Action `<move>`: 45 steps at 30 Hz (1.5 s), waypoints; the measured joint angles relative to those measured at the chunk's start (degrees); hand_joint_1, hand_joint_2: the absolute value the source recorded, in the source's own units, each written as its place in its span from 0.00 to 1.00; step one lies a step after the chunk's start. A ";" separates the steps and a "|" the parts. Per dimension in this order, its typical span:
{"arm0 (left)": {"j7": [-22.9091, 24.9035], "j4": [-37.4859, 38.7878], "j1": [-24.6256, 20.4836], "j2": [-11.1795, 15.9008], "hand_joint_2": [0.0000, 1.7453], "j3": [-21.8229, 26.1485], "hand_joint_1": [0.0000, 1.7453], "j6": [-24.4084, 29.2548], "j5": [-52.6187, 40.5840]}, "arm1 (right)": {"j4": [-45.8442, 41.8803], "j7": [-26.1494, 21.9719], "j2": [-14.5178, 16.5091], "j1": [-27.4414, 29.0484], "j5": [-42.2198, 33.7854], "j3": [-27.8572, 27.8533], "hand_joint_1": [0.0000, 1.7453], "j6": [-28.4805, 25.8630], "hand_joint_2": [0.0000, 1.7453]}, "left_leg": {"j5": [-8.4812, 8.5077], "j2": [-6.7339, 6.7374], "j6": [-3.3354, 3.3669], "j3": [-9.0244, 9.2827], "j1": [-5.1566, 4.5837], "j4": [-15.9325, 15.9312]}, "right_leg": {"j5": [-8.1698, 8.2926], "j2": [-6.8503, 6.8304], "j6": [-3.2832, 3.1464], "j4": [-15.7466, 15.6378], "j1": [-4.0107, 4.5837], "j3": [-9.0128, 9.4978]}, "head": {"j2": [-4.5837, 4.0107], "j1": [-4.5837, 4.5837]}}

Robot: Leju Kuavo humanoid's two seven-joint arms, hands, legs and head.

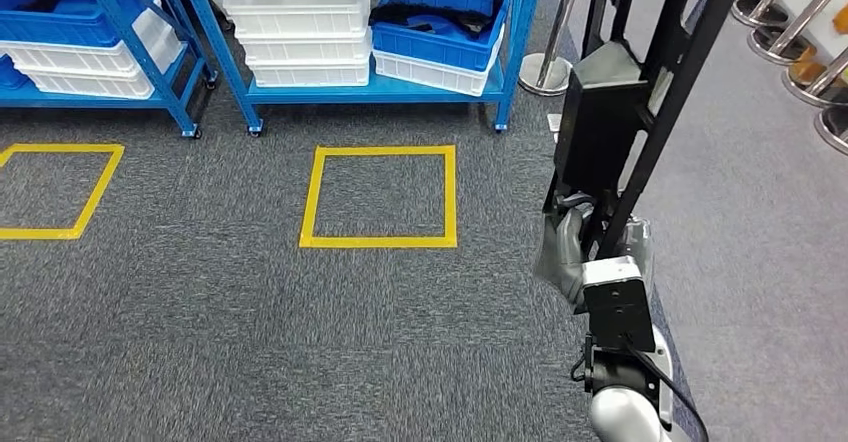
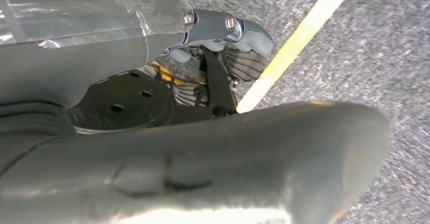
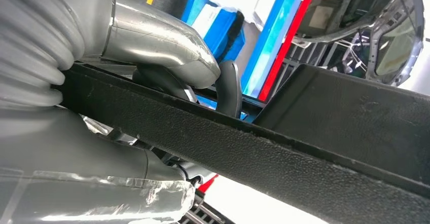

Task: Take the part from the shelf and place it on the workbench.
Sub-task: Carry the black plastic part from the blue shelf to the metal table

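The part [image 1: 603, 122] is a long black frame with a boxy middle section, rising upright at the right of the head view. My right hand [image 1: 566, 254] grips it low down, and the fingers wrap its black bar [image 3: 284, 150] in the right wrist view, where the right hand [image 3: 152, 36] closes over the edge. My left hand [image 2: 203, 153] hangs over grey carpet with nothing in it, thumb and fingers apart. The blue shelf [image 1: 522, 32] stands ahead at the far side, holding a blue bin [image 1: 440, 34] with dark items inside.
White crates [image 1: 300, 22] are stacked on the shelf, and a second blue rack [image 1: 120, 42] is to its left. Yellow tape squares [image 1: 380, 197] mark the carpet. Chrome stanchion bases [image 1: 545, 72] stand on the grey floor at the right.
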 joint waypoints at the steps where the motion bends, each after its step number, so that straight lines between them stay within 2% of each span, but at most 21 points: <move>1: -0.01 0.00 -0.02 -0.03 0.00 0.01 0.00 0.00 -0.01 | -0.01 -0.04 0.00 -0.05 0.01 -0.07 1.00 0.00 1.00 | 0.65 -0.03 -0.27 -0.39 -0.04 0.27 | -1.60 0.01 -0.30 -3.92 0.17 2.47 | 0.00 0.08; 3: -0.03 0.01 0.12 -0.05 0.00 0.01 0.00 0.00 -0.01 | -0.01 -0.13 0.01 -0.05 0.02 -0.15 1.00 -0.01 1.00 | 2.14 -0.08 -0.90 -0.92 -0.08 0.19 | -2.71 0.00 -1.14 -7.19 0.36 3.69 | 0.00 0.07; 5: -0.03 0.03 0.33 -0.04 0.00 0.01 0.00 0.00 -0.01 | 0.01 -0.16 0.02 0.05 0.01 -0.17 1.00 0.00 1.00 | 1.01 -0.33 -1.69 -1.66 0.02 0.97 | -1.32 -0.28 -2.13 -7.09 0.16 2.30 | 0.00 -0.16; 9: -0.15 0.04 0.37 -0.03 0.00 -0.01 0.00 0.02 -0.05 | 0.02 -0.21 0.03 0.14 -0.01 -0.19 1.00 0.00 1.00 | -9.44 -0.56 -3.10 -3.81 0.63 12.55 | 1.58 -0.60 -2.99 -6.76 -0.05 -1.66 | 0.00 -1.07; 10: -0.26 0.04 0.35 -0.03 0.00 -0.03 0.00 0.02 -0.08 | 0.02 -0.27 0.03 0.17 -0.01 -0.19 1.00 0.01 1.00 | -9.31 -0.56 -3.23 -3.88 0.72 15.51 | 2.22 -0.62 -2.92 -6.54 -0.04 -2.82 | 0.00 -1.15; 12: -0.48 0.04 0.35 -0.03 0.00 -0.14 0.00 0.02 -0.13 | 0.02 -0.42 0.03 0.26 -0.03 -0.19 1.00 0.02 1.00 | -5.18 -0.56 -3.20 -2.33 0.82 17.30 | 3.47 -0.66 -2.65 -6.03 -0.05 -5.15 | 0.00 -1.24; 13: -0.52 0.04 0.34 -0.03 0.00 -0.23 0.00 0.02 -0.14 | 0.02 -0.50 0.03 0.32 -0.08 -0.19 0.83 0.02 1.00 | -3.45 -0.59 -3.05 -0.14 0.84 15.39 | 4.09 -0.67 -2.45 -5.80 -0.05 -6.12 | 0.00 -1.27; 15: -0.55 0.04 0.28 -0.03 0.00 -0.39 0.00 0.02 -0.16 | 0.01 -0.73 0.03 0.41 -0.32 -0.20 0.55 0.02 1.00 | -4.43 -0.69 -2.46 6.82 0.69 6.57 | 5.04 -0.66 -1.98 -5.45 0.10 -7.21 | 0.00 -1.26; 16: -0.56 0.04 0.21 -0.03 0.00 -0.44 0.00 0.02 -0.16 | 0.01 -0.92 0.04 0.43 -0.53 -0.22 0.49 0.02 1.00 | -6.15 -0.72 -2.10 9.83 0.57 2.07 | 5.48 -0.65 -1.70 -5.35 0.17 -7.39 | 0.00 -1.23; 17: -0.58 0.04 0.13 -0.03 0.00 -0.48 0.00 0.01 -0.16 | 0.00 -1.14 0.04 0.43 -0.79 -0.23 0.63 0.03 1.00 | -7.62 -0.73 -1.75 11.72 0.41 -1.12 | 5.92 -0.68 -1.33 -5.29 0.21 -7.54 | 0.00 -1.21; 18: -0.60 0.04 0.08 -0.03 0.00 -0.50 0.00 -0.01 -0.16 | 0.00 -1.36 0.05 0.43 -1.04 -0.25 0.78 0.06 1.00 | -8.25 -0.73 -1.30 12.27 0.40 -2.78 | 6.38 -0.72 -0.91 -5.25 0.21 -7.70 | 0.00 -1.16; 20: -0.60 0.05 0.13 -0.04 0.00 -0.55 0.00 -0.04 -0.16 | 0.01 -1.64 0.05 0.47 -1.42 -0.28 0.86 0.12 1.00 | -7.89 -0.56 -0.37 11.71 0.52 -3.34 | 5.92 -0.64 -0.16 -4.39 0.07 -8.40 | 0.00 -1.15; 25: -0.60 0.07 0.32 -0.03 0.00 -0.56 0.00 -0.06 -0.16 | 0.15 -2.04 0.06 0.74 -1.88 -0.32 0.99 0.22 1.00 | -6.04 -0.26 1.10 8.99 0.22 -2.86 | -2.97 -0.32 0.51 9.96 0.04 -13.27 | 0.00 -0.52; 27: -0.60 0.06 0.37 -0.03 0.00 -0.56 0.00 -0.07 -0.16 | 0.28 -2.20 0.07 0.81 -2.01 -0.33 1.00 0.21 1.00 | -5.74 -0.27 1.12 7.91 0.04 -2.16 | -1.93 -0.28 0.28 8.69 0.09 -11.23 | 0.00 -0.39; 29: -0.60 0.05 0.37 -0.04 0.00 -0.56 0.00 -0.07 -0.16 | 0.35 -2.37 0.07 0.77 -2.06 -0.34 1.00 0.21 1.00 | -5.66 -0.29 1.04 7.19 -0.10 -1.45 | 0.68 -0.27 -0.37 1.41 0.27 -6.39 | 0.00 -0.24; 31: -0.60 0.04 0.33 -0.05 0.00 -0.56 0.00 -0.07 -0.16 | 0.36 -2.52 0.08 0.69 -2.05 -0.34 1.00 0.21 1.00 | -5.59 -0.29 0.68 6.55 -0.29 -0.77 | 1.63 -0.26 -1.07 -3.87 0.60 -3.65 | 0.00 -0.23; 34: -0.62 0.04 0.34 -0.05 0.00 -0.56 0.00 -0.06 -0.16 | 0.37 -2.62 0.09 0.66 -2.05 -0.38 1.00 0.22 1.00 | -5.44 -0.29 -0.22 6.07 -0.33 -0.38 | 1.85 -0.26 -1.82 -4.89 0.66 -3.77 | 0.00 -0.32; 36: -0.71 0.05 0.32 -0.05 0.00 -0.56 0.00 -0.05 -0.16 | 0.37 -2.74 0.11 0.56 -2.06 -0.39 1.00 0.25 1.00 | -6.93 -0.51 -1.02 5.39 -0.27 1.51 | 2.35 -0.39 -2.41 -5.31 0.25 -3.87 | 0.00 -0.56; 39: -0.83 0.07 0.40 -0.05 0.00 -0.56 0.00 -0.04 -0.16 | 0.37 -2.91 0.13 0.48 -2.07 -0.42 1.00 0.31 1.00 | -12.11 -0.69 -2.08 1.46 0.36 10.96 | 2.73 -0.57 -2.89 -5.45 0.07 -4.25 | 0.00 -1.00; 41: -0.85 0.07 0.52 -0.05 0.00 -0.56 0.00 -0.04 -0.16 | 0.38 -2.95 0.17 0.50 -2.07 -0.43 1.00 0.36 1.00 | -12.86 -0.68 -2.51 0.01 0.87 14.72 | 2.83 -0.60 -2.87 -5.37 -0.02 -4.42 | 0.00 -1.04; 45: -0.89 0.07 0.55 -0.05 0.00 -0.56 0.00 -0.05 -0.16 | 0.37 -3.01 0.37 0.49 -2.10 -0.60 1.00 0.41 1.00 | -6.66 -0.77 -2.84 5.58 1.49 3.17 | 2.73 -0.46 -2.14 -4.79 -0.33 -4.65 | 0.00 -1.24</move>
